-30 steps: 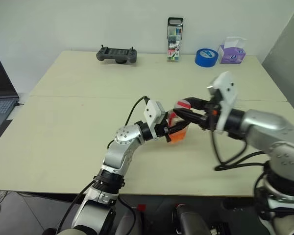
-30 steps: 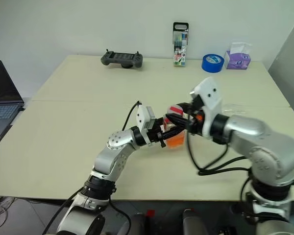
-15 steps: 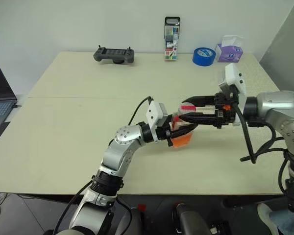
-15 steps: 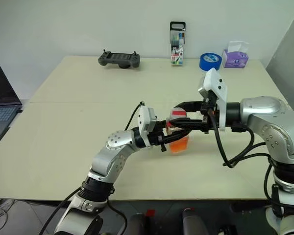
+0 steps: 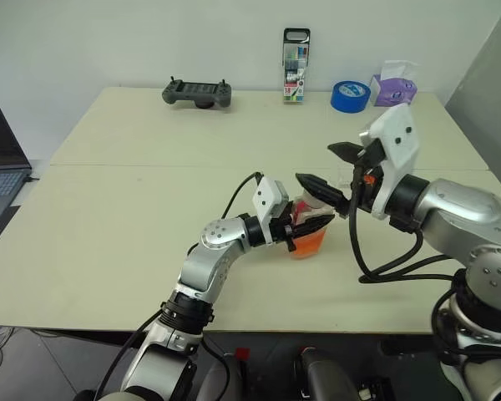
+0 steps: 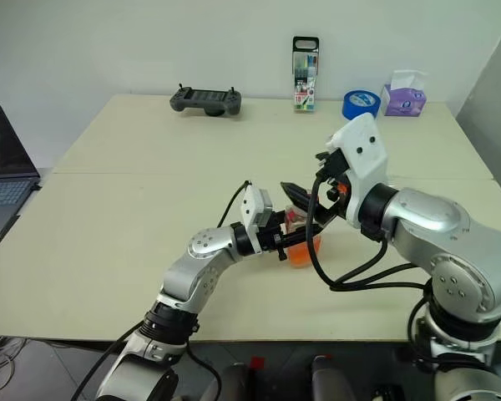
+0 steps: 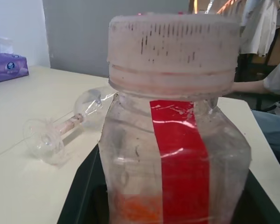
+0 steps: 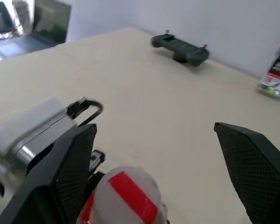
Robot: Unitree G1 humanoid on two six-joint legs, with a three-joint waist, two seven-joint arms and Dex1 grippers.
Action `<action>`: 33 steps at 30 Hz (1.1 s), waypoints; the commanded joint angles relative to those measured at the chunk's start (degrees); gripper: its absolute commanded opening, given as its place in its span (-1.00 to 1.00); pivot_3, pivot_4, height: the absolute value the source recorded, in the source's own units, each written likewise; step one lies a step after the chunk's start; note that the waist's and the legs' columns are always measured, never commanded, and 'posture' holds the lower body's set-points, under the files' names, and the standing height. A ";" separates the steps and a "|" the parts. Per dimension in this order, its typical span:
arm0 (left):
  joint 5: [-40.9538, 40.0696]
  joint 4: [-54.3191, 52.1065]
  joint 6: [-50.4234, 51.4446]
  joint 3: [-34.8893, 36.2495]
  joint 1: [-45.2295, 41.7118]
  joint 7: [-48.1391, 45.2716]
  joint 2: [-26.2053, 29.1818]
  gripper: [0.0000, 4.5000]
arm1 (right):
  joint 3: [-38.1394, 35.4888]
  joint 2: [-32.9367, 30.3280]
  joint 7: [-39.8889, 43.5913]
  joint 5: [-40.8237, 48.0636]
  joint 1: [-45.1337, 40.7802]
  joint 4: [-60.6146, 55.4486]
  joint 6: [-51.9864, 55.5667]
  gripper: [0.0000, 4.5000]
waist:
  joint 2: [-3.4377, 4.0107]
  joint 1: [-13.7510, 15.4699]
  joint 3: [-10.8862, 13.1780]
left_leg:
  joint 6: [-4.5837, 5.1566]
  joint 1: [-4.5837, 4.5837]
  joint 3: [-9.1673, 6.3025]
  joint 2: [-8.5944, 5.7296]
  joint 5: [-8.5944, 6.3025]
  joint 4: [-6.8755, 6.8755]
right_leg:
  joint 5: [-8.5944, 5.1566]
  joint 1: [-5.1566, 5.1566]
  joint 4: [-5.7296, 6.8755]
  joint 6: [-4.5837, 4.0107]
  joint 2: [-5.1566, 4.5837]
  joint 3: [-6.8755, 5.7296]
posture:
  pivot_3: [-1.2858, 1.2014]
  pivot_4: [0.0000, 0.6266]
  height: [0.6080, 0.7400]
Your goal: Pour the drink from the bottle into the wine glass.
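Bottle (image 5: 305, 230) stands upright, pinched in the left claw (image 5: 311, 227), just below the spread right claw (image 5: 334, 177).

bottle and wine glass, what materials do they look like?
Bottle: likely thin clear plastic, glossy, with scuffed walls, a ribbed cap and a red label strip. Wine glass: clear and colourless, lying on its side; whether it is glass or plastic is unclear.

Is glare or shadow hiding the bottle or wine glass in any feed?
Left wrist view: the wine glass, lying on its side, carries bright reflections, yet its outline reads; the bottle shows small highlights. Right wrist view: the cap is evenly lit, no glare.
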 commanded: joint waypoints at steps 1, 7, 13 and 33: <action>0.23 0.44 -2.83 1.06 -2.39 0.22 -0.95 -0.25 | -1.50 5.94 -6.53 -1.68 0.34 -6.15 4.49 0.90 | 0.01 -0.03 -0.01 | 0.00 0.00 -0.01 0.01 0.00 0.00 | 0.00 0.00 0.00 0.00 0.01 -0.01 | 0.03 -0.52 1.00; 0.87 3.77 -5.60 1.18 -4.28 -0.20 -1.53 -0.25 | 2.92 14.02 -15.74 -2.10 4.75 -8.94 4.60 0.90 | 0.03 -0.16 -0.02 | 0.01 -0.01 0.04 -0.02 0.01 -0.01 | 0.00 -0.02 -0.01 0.00 0.00 0.03 | 0.03 -0.52 1.00; 1.13 5.00 -6.84 1.09 -4.78 -0.52 -1.46 -0.25 | 3.49 17.97 -22.44 -4.57 5.18 -8.95 4.60 0.90 | 0.03 -0.23 -0.02 | 0.00 -0.03 0.03 -0.02 0.01 -0.02 | 0.00 -0.06 0.00 0.00 0.00 0.02 | 0.03 -0.52 1.00; 2.11 4.80 -6.67 1.27 -4.23 -0.33 -0.79 -0.25 | 5.73 17.71 -27.33 -2.06 6.79 -7.91 4.60 -0.19 | 0.03 -0.37 -0.02 | 0.02 -0.05 0.04 -0.01 0.01 -0.04 | -0.01 -0.08 -0.02 0.01 0.02 0.03 | 0.03 -0.52 1.00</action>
